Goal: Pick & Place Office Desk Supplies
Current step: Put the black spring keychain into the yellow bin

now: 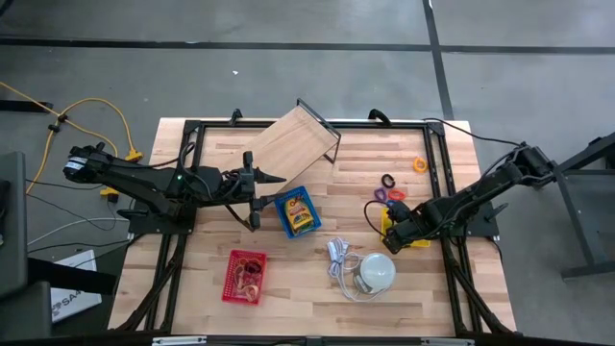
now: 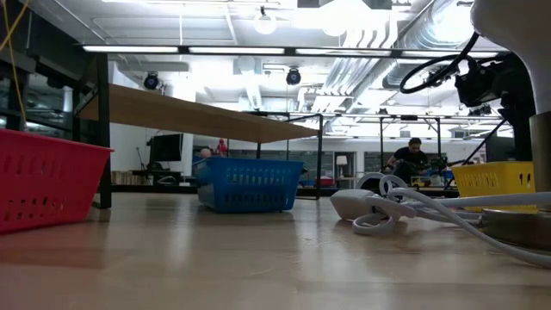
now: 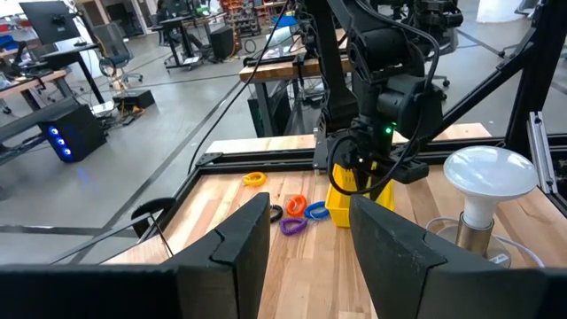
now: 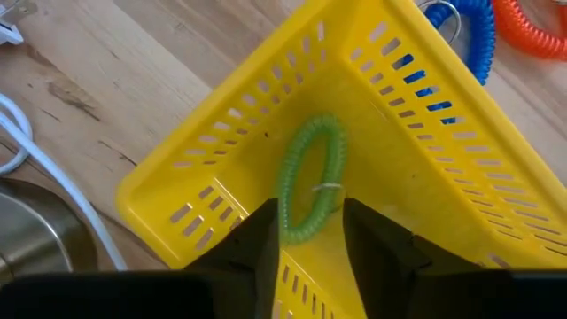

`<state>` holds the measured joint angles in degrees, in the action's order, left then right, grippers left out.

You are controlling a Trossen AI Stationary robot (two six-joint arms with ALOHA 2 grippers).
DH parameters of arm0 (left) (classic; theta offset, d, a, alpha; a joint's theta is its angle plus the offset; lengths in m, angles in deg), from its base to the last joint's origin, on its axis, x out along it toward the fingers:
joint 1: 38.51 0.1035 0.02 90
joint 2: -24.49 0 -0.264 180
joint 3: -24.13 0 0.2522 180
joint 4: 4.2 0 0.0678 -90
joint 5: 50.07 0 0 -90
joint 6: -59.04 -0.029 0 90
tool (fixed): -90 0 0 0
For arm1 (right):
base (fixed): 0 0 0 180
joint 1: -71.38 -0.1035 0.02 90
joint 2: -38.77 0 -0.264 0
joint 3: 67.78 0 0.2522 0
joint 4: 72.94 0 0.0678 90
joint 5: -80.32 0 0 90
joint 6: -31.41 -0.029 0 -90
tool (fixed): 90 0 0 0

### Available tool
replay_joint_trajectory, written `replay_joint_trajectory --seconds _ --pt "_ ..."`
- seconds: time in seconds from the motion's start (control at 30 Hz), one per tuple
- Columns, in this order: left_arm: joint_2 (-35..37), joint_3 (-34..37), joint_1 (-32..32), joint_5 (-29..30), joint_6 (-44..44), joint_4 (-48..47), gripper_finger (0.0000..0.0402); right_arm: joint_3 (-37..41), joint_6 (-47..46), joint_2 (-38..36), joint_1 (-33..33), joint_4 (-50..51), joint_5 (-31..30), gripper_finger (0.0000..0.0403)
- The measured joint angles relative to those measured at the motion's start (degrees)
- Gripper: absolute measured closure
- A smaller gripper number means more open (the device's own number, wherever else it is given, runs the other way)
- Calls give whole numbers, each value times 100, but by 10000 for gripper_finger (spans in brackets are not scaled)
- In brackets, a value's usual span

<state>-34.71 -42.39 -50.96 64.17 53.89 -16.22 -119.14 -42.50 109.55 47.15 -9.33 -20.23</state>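
The right hand (image 4: pixel 308 237) hangs over the yellow basket (image 4: pixel 221 151), fingers apart — the green coil (image 4: pixel 308 188) lies inside, seemingly released. The left hand (image 3: pixel 310 239) waits open above the bench (image 1: pixel 298 279).

Legible text: none. Printed packets (image 1: pixel 300 213) in the blue basket (image 1: pixel 284 215) carry markings too small to read; a white item on the floor also shows lettering.

Grey concrete floor (image 1: pixel 288 19), bright ceiling lights (image 2: pixel 265 24).

White lamp (image 1: pixel 375 272) and cord (image 1: pixel 338 258) crowd the yellow basket (image 1: pixel 392 231).
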Motion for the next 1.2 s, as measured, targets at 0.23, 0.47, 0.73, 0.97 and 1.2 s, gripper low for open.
replay_joint_trajectory --seconds 0.23,0.47,0.73,0.97,1.2 --pt "0 0 0 -2 0 0 252 0 -2 -2 0 0 2 257" --pt "0 0 1 -1 0 2 252 2 -2 -33 0 7 0 265" --pt "0 0 0 0 0 2 252 2 156 -719 92 57 -113 270" --pt "0 0 0 0 0 2 252 0 567 -1549 337 79 -144 270" --pt "0 0 1 0 0 -1 252 0 740 -1734 546 92 -160 270"
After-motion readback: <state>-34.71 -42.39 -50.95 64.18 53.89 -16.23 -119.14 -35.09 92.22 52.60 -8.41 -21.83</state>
